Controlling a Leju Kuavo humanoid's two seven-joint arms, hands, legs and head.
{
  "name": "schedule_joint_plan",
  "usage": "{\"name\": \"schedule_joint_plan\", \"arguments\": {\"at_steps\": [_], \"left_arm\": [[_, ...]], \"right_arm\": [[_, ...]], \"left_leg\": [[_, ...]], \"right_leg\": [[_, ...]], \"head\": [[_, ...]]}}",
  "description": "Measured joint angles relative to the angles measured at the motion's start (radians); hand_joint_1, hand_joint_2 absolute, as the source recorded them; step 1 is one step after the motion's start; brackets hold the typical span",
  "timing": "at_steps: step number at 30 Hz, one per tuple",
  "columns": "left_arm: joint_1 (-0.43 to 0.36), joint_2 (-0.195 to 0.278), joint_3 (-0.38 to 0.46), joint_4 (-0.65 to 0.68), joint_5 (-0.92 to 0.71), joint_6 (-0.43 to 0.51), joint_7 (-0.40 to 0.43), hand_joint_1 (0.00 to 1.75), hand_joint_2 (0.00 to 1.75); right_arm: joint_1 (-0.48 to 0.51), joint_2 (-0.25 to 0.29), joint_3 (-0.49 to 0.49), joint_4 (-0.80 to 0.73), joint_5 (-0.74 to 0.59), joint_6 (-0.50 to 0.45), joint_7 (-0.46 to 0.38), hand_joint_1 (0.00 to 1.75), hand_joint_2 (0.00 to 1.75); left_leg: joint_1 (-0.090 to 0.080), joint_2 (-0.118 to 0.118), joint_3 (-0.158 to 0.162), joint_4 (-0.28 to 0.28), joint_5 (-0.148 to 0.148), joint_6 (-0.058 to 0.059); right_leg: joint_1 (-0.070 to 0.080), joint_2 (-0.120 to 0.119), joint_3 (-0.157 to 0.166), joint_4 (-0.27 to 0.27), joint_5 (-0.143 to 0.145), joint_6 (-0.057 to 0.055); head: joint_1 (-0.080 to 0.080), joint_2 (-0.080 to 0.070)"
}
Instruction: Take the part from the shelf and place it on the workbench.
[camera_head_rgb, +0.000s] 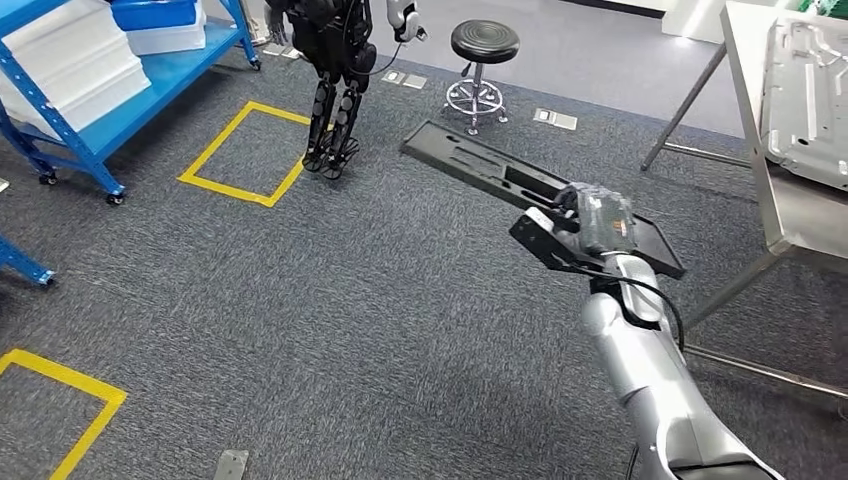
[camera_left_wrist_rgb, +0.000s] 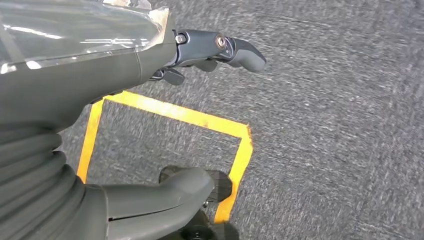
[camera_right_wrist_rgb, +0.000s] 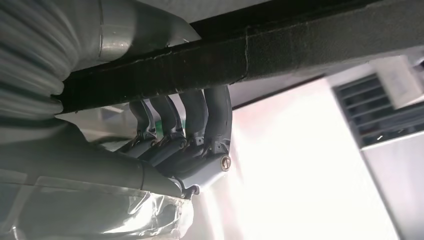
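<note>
head view: right hand (camera_head_rgb: 598, 218) is gripping the long flat black plastic part (camera_head_rgb: 500, 178), carrying it over grey carpet (camera_head_rgb: 350, 300) — transport step. next: reaching the steel workbench (camera_head_rgb: 790, 205) alongside, lowering it flat. left hand (camera_left_wrist_rgb: 210, 50) is hanging empty, fingers apart.

Matt black plastic part (camera_head_rgb: 480, 165), rough grey carpet (camera_head_rgb: 300, 300).

Workbench (camera_head_rgb: 790, 200) cut by frame edge

Your right hand (camera_head_rgb: 598, 218) carries the long black part (camera_head_rgb: 480, 170) over open carpet (camera_head_rgb: 330, 290). Table (camera_head_rgb: 790, 205) leg just right of it; stool (camera_head_rgb: 482, 62) and another robot (camera_head_rgb: 335, 80) stand well ahead.
</note>
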Motion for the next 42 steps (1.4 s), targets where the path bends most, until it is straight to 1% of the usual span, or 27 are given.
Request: {"name": "schedule_joint_plan", "arguments": {"at_steps": [2,3,4,5,7,9,11,12,14,16,18,19,20,22,23,25,27,29,31,33,34,35,36,37,39,41,42], "left_arm": [[-0.002,-0.001,-0.001,0.000,-0.007,-0.002,0.002,0.00,1.75],[-0.005,-0.001,-0.001,0.000,-0.010,-0.003,0.004,0.00,1.75],[-0.008,-0.001,-0.002,0.000,-0.013,-0.003,0.006,0.00,1.75],[-0.011,-0.002,-0.002,0.000,-0.016,-0.004,0.008,0.00,1.75],[-0.020,-0.002,-0.003,0.000,-0.023,-0.006,0.011,0.00,1.75],[-0.029,-0.002,-0.003,0.000,-0.029,-0.008,0.016,0.00,1.75],[-0.037,-0.005,-0.006,0.000,-0.036,-0.011,0.020,0.00,1.75],[-0.041,-0.007,-0.008,0.000,-0.040,-0.013,0.022,0.00,1.75],[-0.045,-0.010,-0.014,0.000,-0.046,-0.016,0.025,0.00,1.75],[-0.044,-0.011,-0.018,0.000,-0.050,-0.017,0.029,0.00,1.75],[-0.042,-0.012,-0.019,0.000,-0.052,-0.017,0.032,0.00,1.75],[-0.042,-0.012,-0.019,0.000,-0.052,-0.017,0.033,0.00,1.75],[-0.042,-0.012,-0.019,0.000,-0.052,-0.016,0.033,0.00,1.75],[-0.043,-0.011,-0.019,0.000,-0.052,-0.016,0.034,0.00,1.75],[-0.043,-0.011,-0.019,0.000,-0.053,-0.016,0.034,0.00,1.75],[-0.045,-0.012,-0.021,0.000,-0.059,-0.015,0.035,0.00,1.75],[-0.048,-0.014,-0.026,0.000,-0.070,-0.013,0.037,0.00,1.75],[-0.052,-0.017,-0.033,-0.001,-0.082,-0.013,0.039,0.00,1.75],[-0.055,-0.019,-0.040,-0.001,-0.092,-0.015,0.043,0.00,1.75],[-0.056,-0.019,-0.045,-0.002,-0.100,-0.017,0.047,0.00,1.75],[-0.057,-0.019,-0.047,-0.002,-0.102,-0.017,0.049,0.00,1.75],[-0.058,-0.020,-0.048,-0.002,-0.104,-0.017,0.050,0.00,1.75],[-0.060,-0.020,-0.050,-0.002,-0.106,-0.017,0.052,0.00,1.75],[-0.061,-0.021,-0.051,-0.002,-0.106,-0.017,0.053,0.00,1.75],[-0.064,-0.021,-0.053,-0.002,-0.107,-0.017,0.054,0.00,1.75],[-0.067,-0.021,-0.053,-0.002,-0.107,-0.017,0.055,0.00,1.75],[-0.069,-0.022,-0.053,-0.002,-0.106,-0.017,0.055,0.00,1.75]], "right_arm": [[0.018,-0.011,-0.008,-0.012,-0.004,-0.001,0.000,1.66,1.75],[0.031,-0.016,-0.012,-0.017,-0.005,-0.002,0.000,1.66,1.75],[0.044,-0.022,-0.016,-0.022,-0.006,-0.003,0.000,1.66,1.75],[0.056,-0.027,-0.020,-0.027,-0.007,-0.004,0.000,1.66,1.75],[0.072,-0.036,-0.027,-0.042,-0.008,-0.005,0.001,1.66,1.75],[0.079,-0.041,-0.033,-0.057,-0.011,-0.006,0.001,1.66,1.75],[0.089,-0.051,-0.042,-0.071,-0.016,-0.008,0.000,1.66,1.75],[0.098,-0.058,-0.048,-0.078,-0.019,-0.009,-0.001,1.66,1.75],[0.113,-0.069,-0.058,-0.093,-0.023,-0.011,-0.004,1.66,1.75],[0.127,-0.074,-0.065,-0.105,-0.026,-0.012,-0.007,1.66,1.75],[0.145,-0.076,-0.068,-0.113,-0.029,-0.012,-0.009,1.66,1.75],[0.155,-0.078,-0.070,-0.116,-0.030,-0.012,-0.009,1.66,1.75],[0.164,-0.080,-0.071,-0.118,-0.030,-0.012,-0.010,1.66,1.75],[0.174,-0.082,-0.073,-0.124,-0.030,-0.012,-0.011,1.66,1.75],[0.176,-0.084,-0.075,-0.126,-0.031,-0.012,-0.011,1.66,1.75],[0.180,-0.091,-0.081,-0.132,-0.033,-0.012,-0.012,1.66,1.75],[0.190,-0.105,-0.091,-0.144,-0.038,-0.012,-0.011,1.66,1.75],[0.207,-0.121,-0.105,-0.163,-0.048,-0.013,-0.011,1.66,1.75],[0.226,-0.135,-0.119,-0.183,-0.060,-0.013,-0.011,1.66,1.75],[0.247,-0.143,-0.128,-0.200,-0.072,-0.013,-0.012,1.66,1.75],[0.259,-0.146,-0.132,-0.207,-0.076,-0.013,-0.013,1.66,1.75],[0.271,-0.150,-0.137,-0.213,-0.079,-0.013,-0.014,1.66,1.75],[0.281,-0.153,-0.141,-0.219,-0.081,-0.013,-0.015,1.66,1.75],[0.289,-0.156,-0.144,-0.225,-0.082,-0.013,-0.016,1.66,1.75],[0.297,-0.160,-0.148,-0.238,-0.084,-0.012,-0.018,1.66,1.75],[0.298,-0.160,-0.149,-0.251,-0.085,-0.012,-0.021,1.66,1.75],[0.298,-0.161,-0.150,-0.257,-0.086,-0.011,-0.022,1.66,1.75]], "left_leg": [[-0.003,0.025,0.002,-0.001,-0.002,0.001],[-0.004,0.037,0.003,-0.001,-0.004,0.000],[-0.005,0.049,0.005,-0.001,-0.007,-0.001],[-0.005,0.061,0.008,-0.001,-0.009,-0.004],[-0.007,0.083,0.017,-0.001,-0.017,-0.011],[-0.011,0.105,0.027,-0.001,-0.028,-0.023],[-0.013,0.130,0.036,-0.002,-0.039,-0.034],[-0.010,0.129,0.038,0.002,-0.045,-0.039],[-0.003,0.084,0.017,0.053,-0.081,-0.044],[-0.001,0.027,-0.043,0.182,-0.151,-0.045],[-0.001,0.012,-0.103,0.290,-0.187,-0.046],[-0.001,0.011,-0.111,0.292,-0.173,-0.046],[0.000,0.010,-0.098,0.253,-0.140,-0.045],[0.004,-0.022,-0.037,0.113,-0.063,-0.042],[0.004,-0.039,-0.010,0.057,-0.040,-0.039],[-0.002,-0.054,0.011,0.014,-0.031,-0.029],[-0.008,-0.032,0.019,0.003,-0.023,-0.011],[-0.008,-0.012,0.028,-0.012,-0.010,0.006],[-0.010,0.009,0.030,-0.020,-0.006,0.014],[-0.011,0.030,0.031,-0.021,-0.007,0.014],[-0.012,0.040,0.031,-0.021,-0.008,0.013],[-0.011,0.051,0.032,-0.021,-0.010,0.011],[-0.011,0.062,0.033,-0.021,-0.012,0.008],[-0.010,0.074,0.035,-0.021,-0.014,0.005],[-0.012,0.100,0.042,-0.021,-0.023,-0.007],[-0.017,0.126,0.055,-0.022,-0.036,-0.023],[-0.017,0.140,0.063,-0.024,-0.042,-0.030]], "right_leg": [[-0.003,-0.029,-0.072,0.131,-0.046,0.002],[-0.005,-0.033,-0.088,0.160,-0.052,0.007],[-0.006,-0.036,-0.083,0.150,-0.043,0.015],[-0.008,-0.045,-0.055,0.096,-0.021,0.022],[-0.005,-0.097,0.030,-0.058,0.029,0.029],[0.008,-0.136,0.075,-0.138,0.055,0.018],[0.018,-0.119,0.077,-0.143,0.062,0.003],[0.011,-0.106,0.080,-0.146,0.065,-0.004],[-0.003,-0.081,0.086,-0.150,0.070,-0.025],[-0.003,-0.054,0.089,-0.151,0.071,-0.043],[0.001,-0.022,0.090,-0.150,0.070,-0.048],[0.002,-0.006,0.091,-0.149,0.070,-0.048],[0.002,0.011,0.092,-0.148,0.070,-0.048],[0.002,0.041,0.094,-0.144,0.068,-0.044],[0.004,0.053,0.094,-0.143,0.067,-0.039],[0.007,0.073,0.088,-0.145,0.068,-0.024],[0.008,0.083,0.079,-0.148,0.072,-0.007],[0.009,0.043,0.052,-0.105,0.051,-0.003],[0.004,-0.014,-0.008,0.015,-0.004,-0.006],[-0.001,-0.030,-0.071,0.136,-0.049,-0.001],[-0.004,-0.032,-0.086,0.164,-0.056,0.005],[-0.008,-0.034,-0.086,0.163,-0.052,0.014],[-0.013,-0.040,-0.066,0.124,-0.035,0.024],[-0.019,-0.054,-0.027,0.053,-0.011,0.035],[-0.019,-0.114,0.057,-0.097,0.039,0.046],[-0.009,-0.147,0.090,-0.153,0.061,0.034],[-0.002,-0.138,0.091,-0.152,0.063,0.024]], "head": [[0.004,0.000],[0.004,0.000],[0.005,0.000],[0.007,0.000],[0.009,0.000],[0.010,0.000],[0.010,0.000],[0.008,0.000],[0.005,0.000],[0.001,0.000],[-0.002,0.000],[-0.002,0.000],[-0.002,0.000],[-0.002,0.000],[-0.001,0.000],[0.000,0.000],[0.000,0.000],[0.003,0.000],[0.008,0.000],[0.011,0.000],[0.012,0.000],[0.012,0.000],[0.013,0.000],[0.013,0.000],[0.015,0.000],[0.013,0.000],[0.011,0.000]]}}
